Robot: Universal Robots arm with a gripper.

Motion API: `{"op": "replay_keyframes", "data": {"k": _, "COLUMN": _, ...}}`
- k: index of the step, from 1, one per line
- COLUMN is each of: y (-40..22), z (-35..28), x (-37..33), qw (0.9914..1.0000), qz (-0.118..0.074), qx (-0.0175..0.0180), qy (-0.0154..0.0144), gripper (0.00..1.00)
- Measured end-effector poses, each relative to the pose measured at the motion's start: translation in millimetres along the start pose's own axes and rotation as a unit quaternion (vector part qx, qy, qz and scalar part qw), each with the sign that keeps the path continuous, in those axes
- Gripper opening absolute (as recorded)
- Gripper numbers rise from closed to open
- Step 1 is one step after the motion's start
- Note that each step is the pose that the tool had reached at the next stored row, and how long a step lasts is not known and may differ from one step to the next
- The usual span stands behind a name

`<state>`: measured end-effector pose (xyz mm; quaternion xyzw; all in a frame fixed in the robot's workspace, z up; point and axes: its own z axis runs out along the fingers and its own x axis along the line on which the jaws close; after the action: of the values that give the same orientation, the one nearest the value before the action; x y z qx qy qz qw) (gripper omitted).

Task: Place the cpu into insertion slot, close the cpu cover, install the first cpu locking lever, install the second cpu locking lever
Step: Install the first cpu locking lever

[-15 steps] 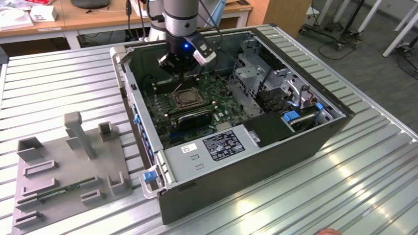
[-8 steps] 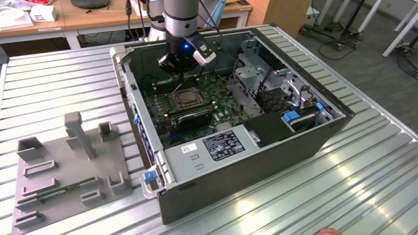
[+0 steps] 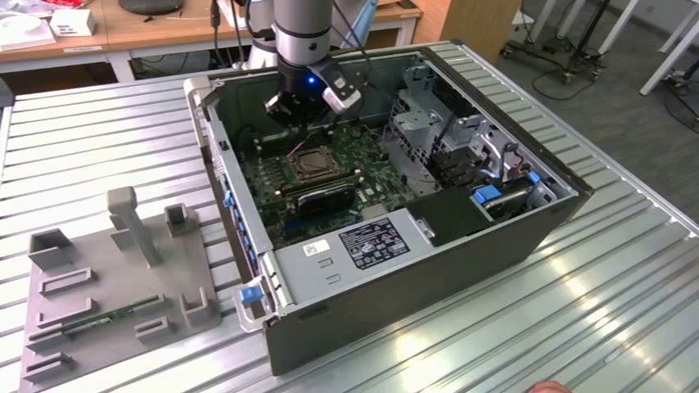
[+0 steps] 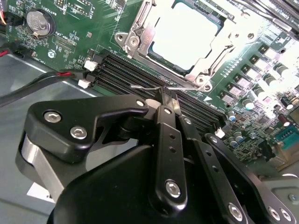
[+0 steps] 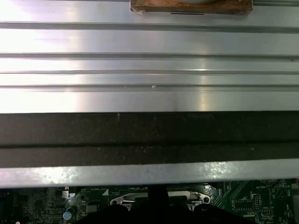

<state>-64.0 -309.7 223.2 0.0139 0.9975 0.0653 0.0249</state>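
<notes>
Hovering inside the case, black gripper fingers pinched narrowly together, tips right at a thin silvery wire locking lever. Showing the dull silver-grey square cpu lying in the silver-rimmed square insertion slot on the green motherboard, framed by the lowered silvery windowed cpu cover.

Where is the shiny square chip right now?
In the second wrist view, the cpu sits framed by the cpu cover on the green board, beside the black memory slots.
</notes>
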Motion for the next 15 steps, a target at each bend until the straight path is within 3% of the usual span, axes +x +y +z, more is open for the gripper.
{"op": "replay_keyframes", "data": {"k": 15, "y": -1.2, "z": 8.8, "x": -6.4, "qw": 1.00000, "qz": 0.000, "qx": 0.0001, "qy": 0.0000, "gripper": 0.11}}
